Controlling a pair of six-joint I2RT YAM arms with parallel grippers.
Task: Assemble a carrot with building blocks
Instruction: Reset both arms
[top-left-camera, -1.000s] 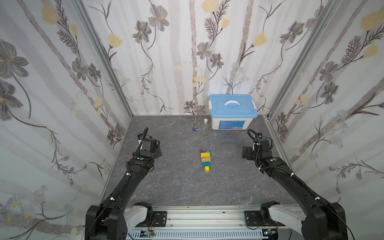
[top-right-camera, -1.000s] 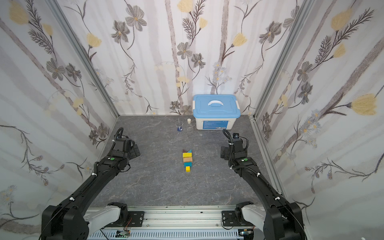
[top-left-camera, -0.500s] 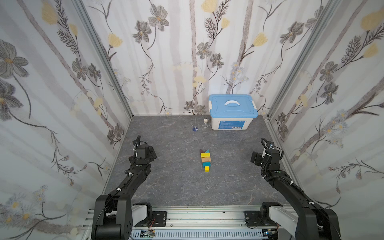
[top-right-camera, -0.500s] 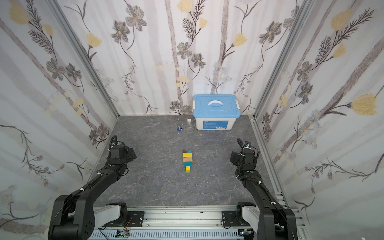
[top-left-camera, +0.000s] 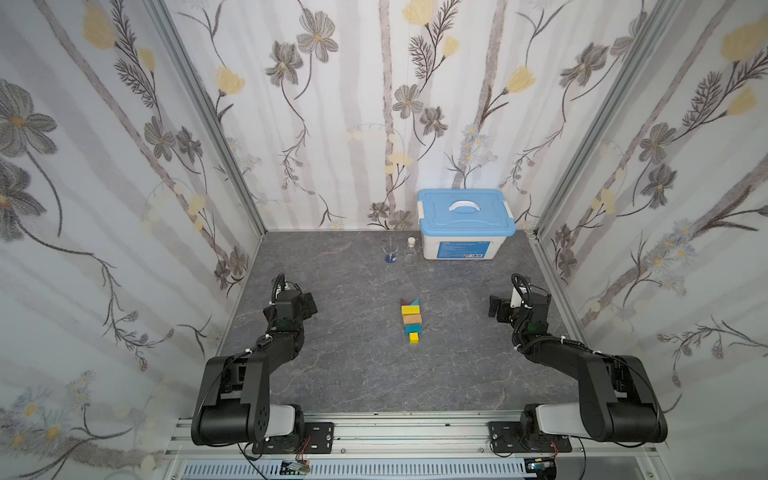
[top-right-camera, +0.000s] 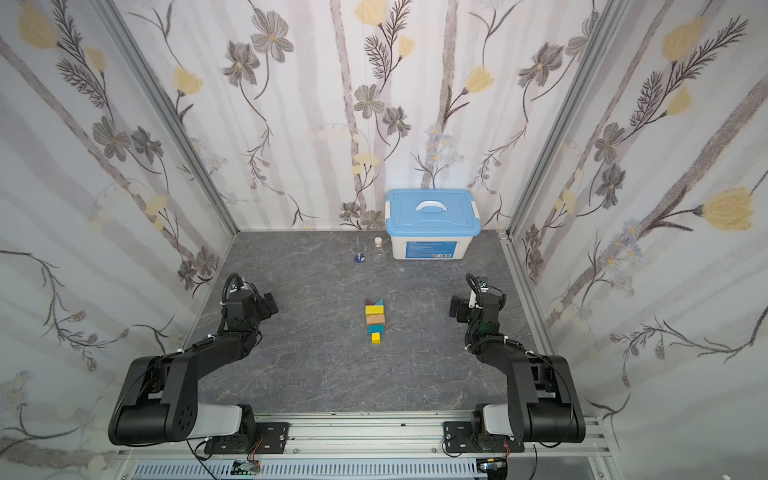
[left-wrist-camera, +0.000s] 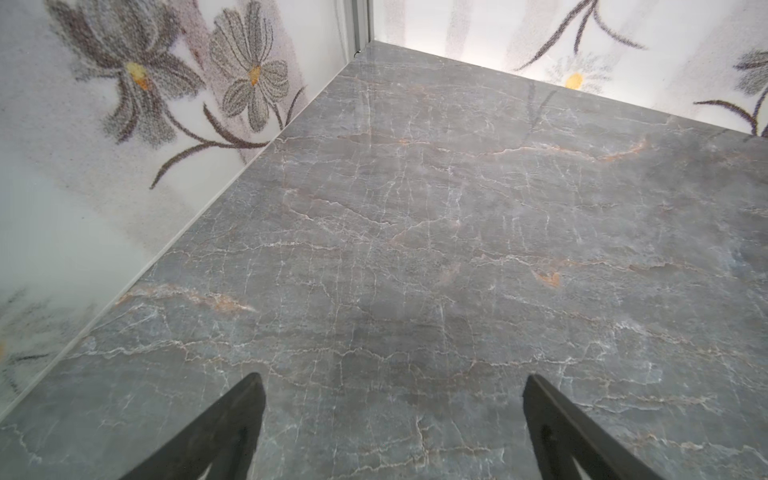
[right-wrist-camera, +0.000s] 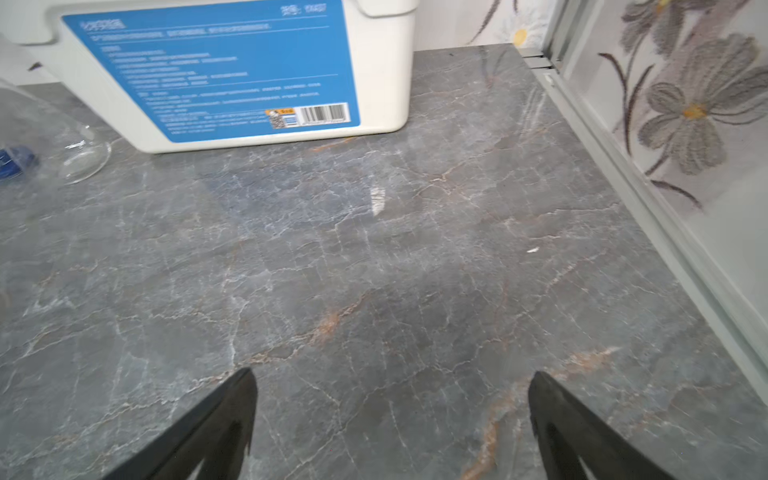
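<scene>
The carrot (top-left-camera: 411, 320) (top-right-camera: 375, 319) lies flat in the middle of the grey table in both top views. It is a column of building blocks: a maroon wedge (top-left-camera: 404, 302) and a teal wedge (top-left-camera: 414, 302) at the far end, then a yellow brick (top-left-camera: 410, 310), a tan brick (top-left-camera: 412, 319), a teal brick (top-left-camera: 412, 329) and a small yellow cube (top-left-camera: 413, 337). My left gripper (top-left-camera: 309, 305) (left-wrist-camera: 392, 382) is open and empty, well to the left of it. My right gripper (top-left-camera: 496, 309) (right-wrist-camera: 392, 378) is open and empty, well to the right. Both wrist views show only bare table between the fingers.
A blue-lidded white box (top-left-camera: 465, 228) (right-wrist-camera: 232, 70) stands at the back wall. Beside it are a small beaker with blue liquid (top-left-camera: 390, 254) and a corked glass flask (top-left-camera: 411, 249). Flowered walls close in three sides, and a metal rail (top-left-camera: 374, 432) runs along the front.
Both arms have folded back toward their bases, with the elbows drawn in toward the front rail. Both grippers stay open. The carrot has not moved.
</scene>
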